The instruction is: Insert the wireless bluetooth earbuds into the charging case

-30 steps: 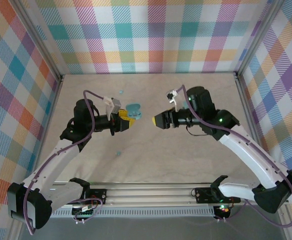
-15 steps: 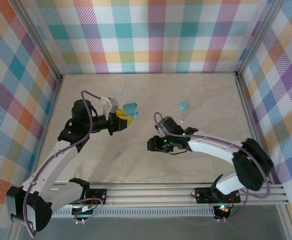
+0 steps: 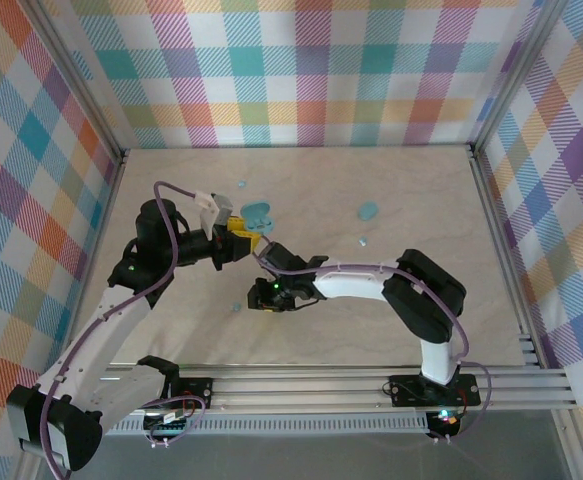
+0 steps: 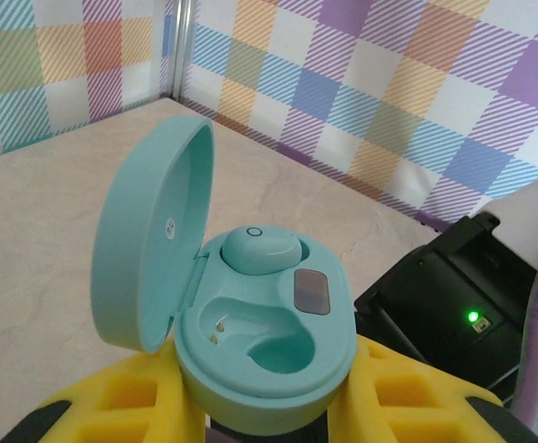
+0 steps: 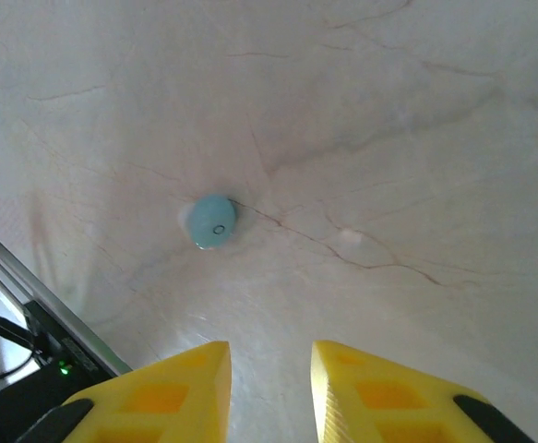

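The loose earbud (image 5: 213, 221) is sitting on the table (image 5: 416, 138) a little way ahead of the right pincer (image 5: 269, 358). It's a touch left of the line between the tips and not touching either one. That pincer's yellow fingers (image 5: 172, 392) are slightly apart with just bare tabletop between them, so it's gripping nothing. From above, that bud (image 3: 236, 306) lies left of the table's middle, toward the near edge. The right pincer (image 3: 259, 300) is just beside it.

The left pincer (image 4: 269, 406) is clamped on the base of the charging case (image 4: 328, 355). From above, the case (image 3: 257, 213) is over the left half of the table, farther back than the loose bud. Its lid (image 4: 153, 240) is flipped open to the left. There's a seated bud (image 4: 261, 249) in the far socket, and the near socket (image 4: 264, 346) is empty with two tiny gold contacts showing.

The case and buds are all the same smooth, slightly glossy mint-blue plastic. The case is a rounded oval, and the loose bud is a small pebble shape with a little ring mark on top. The fingers are chunky yellow blocks with square recesses. The table is pale and marble-patterned with thin veins.

A second case (image 3: 368, 211) lies right of the middle, in the far half. A third bud (image 3: 362, 241) sits just on its near side, and a fourth bud (image 3: 240, 184) lies near the far edge, left of centre.
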Controlling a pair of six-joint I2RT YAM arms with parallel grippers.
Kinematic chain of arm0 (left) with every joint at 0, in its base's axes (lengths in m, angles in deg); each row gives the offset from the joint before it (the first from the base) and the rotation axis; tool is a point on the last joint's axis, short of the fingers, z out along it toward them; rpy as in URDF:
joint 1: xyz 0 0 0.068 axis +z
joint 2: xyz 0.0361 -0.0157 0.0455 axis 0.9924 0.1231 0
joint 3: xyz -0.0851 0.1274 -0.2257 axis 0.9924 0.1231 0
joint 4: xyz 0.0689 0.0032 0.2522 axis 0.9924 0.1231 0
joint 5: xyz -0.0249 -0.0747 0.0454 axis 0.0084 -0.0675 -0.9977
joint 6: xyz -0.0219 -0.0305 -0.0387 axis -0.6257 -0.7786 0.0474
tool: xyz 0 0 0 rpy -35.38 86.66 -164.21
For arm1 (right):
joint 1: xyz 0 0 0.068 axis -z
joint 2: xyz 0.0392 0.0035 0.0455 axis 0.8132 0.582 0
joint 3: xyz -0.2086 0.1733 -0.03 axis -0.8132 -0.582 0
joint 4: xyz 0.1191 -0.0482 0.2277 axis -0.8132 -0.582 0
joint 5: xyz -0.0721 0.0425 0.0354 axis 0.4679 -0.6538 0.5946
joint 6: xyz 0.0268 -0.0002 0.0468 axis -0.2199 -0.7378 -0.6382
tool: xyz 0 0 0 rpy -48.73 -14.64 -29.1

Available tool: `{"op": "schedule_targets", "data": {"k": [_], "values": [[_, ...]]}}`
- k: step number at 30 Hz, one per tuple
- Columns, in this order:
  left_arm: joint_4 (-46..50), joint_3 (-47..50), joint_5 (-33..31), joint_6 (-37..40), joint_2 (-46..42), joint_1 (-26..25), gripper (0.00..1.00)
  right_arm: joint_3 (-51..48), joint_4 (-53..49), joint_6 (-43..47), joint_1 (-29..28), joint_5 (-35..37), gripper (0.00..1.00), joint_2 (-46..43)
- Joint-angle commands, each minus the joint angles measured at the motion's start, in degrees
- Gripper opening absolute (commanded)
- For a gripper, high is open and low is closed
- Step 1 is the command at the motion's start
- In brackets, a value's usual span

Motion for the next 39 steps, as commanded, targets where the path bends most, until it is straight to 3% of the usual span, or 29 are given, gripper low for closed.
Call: {"op": "schedule_targets", "data": {"k": [1,11,17,39], "values": [[0.99,-2.37,0.28,-0.26,-1.10,0.69,0.23,0.34,2.61,-9.18,-0.80,0.04,0.27,1.82],[2.52,-2.86,-0.63,-0.52,-1.97,0.69,0.22,5.66,2.74,-15.38,-2.59,3.65,0.33,6.17],[3.84,-3.92,-0.99,0.17,-2.25,0.69,0.22,11.46,-0.53,-14.67,-3.22,5.88,0.39,9.00],[4.64,-3.93,-0.33,0.99,-3.04,0.69,0.22,23.21,-18.70,-10.73,-5.35,12.00,0.31,15.84]]}}
